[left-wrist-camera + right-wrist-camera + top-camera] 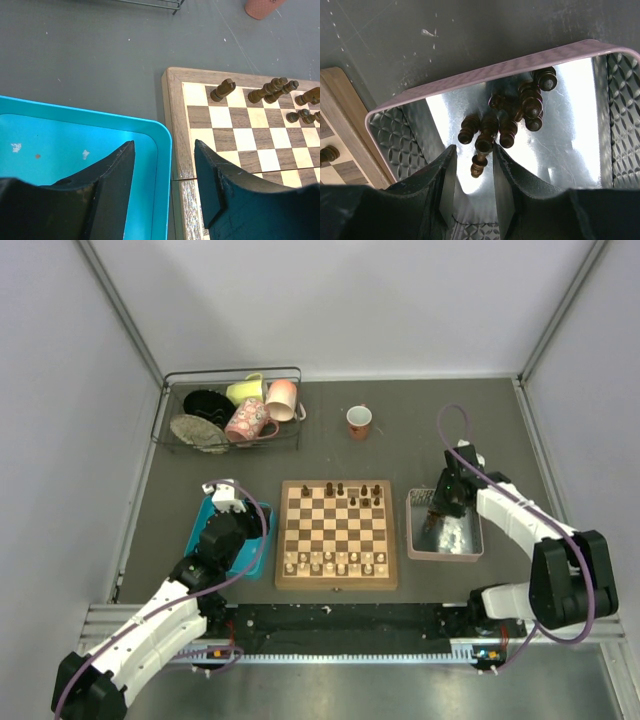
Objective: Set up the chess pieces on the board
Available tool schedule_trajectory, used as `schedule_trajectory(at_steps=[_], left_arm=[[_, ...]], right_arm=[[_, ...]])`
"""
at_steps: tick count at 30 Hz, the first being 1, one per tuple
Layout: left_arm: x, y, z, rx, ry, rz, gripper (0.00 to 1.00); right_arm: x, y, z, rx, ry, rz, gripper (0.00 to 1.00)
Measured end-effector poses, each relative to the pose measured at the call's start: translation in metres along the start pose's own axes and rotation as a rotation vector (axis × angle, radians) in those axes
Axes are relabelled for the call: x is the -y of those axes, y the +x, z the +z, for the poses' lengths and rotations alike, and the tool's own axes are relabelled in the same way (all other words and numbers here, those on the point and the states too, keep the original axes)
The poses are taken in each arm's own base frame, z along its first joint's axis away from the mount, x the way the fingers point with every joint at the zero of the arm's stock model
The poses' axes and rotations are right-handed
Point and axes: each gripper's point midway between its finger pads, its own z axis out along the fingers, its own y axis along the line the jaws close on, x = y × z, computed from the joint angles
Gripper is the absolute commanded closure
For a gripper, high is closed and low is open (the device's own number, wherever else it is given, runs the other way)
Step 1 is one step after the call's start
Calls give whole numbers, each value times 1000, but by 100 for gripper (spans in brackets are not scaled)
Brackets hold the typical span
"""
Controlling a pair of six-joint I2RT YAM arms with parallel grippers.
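On the grey tabletop the board [336, 583] is flanked by a metal tray [495, 65] where dark chess pieces [530, 102] are heaped. One pawn [478, 165] is bracketed by the narrowly spread right jaws but not yet pinched. It is best centred and gripped below the head. The left jaws are spread and empty.

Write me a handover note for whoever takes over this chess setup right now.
Left tool: open, empty, above the edge of the blue plastic tray, beside the square wooden chessboard.
Right tool: open, lowered into the silver metal tray, straddling one dark brown wooden chessman, not yet gripped.
Done: pale cream chessmen on the near rows; several dark ones on the far rows.
To do: the other dark chessmen lie in the metal tray.
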Motion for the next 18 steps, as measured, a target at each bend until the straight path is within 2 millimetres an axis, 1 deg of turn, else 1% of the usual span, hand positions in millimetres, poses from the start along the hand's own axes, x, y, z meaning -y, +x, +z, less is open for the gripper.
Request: schedule_trajectory(at_steps=[7,14,18], left_arm=[[0,0,0,0,0,0,44],[0,0,0,0,0,0,44],[0,0,0,0,0,0,44]], right_arm=[[2,0,6,-4,16,-1,70],[3,0,10,-4,28,-1,71],[3,-2,10,3,31,3,76]])
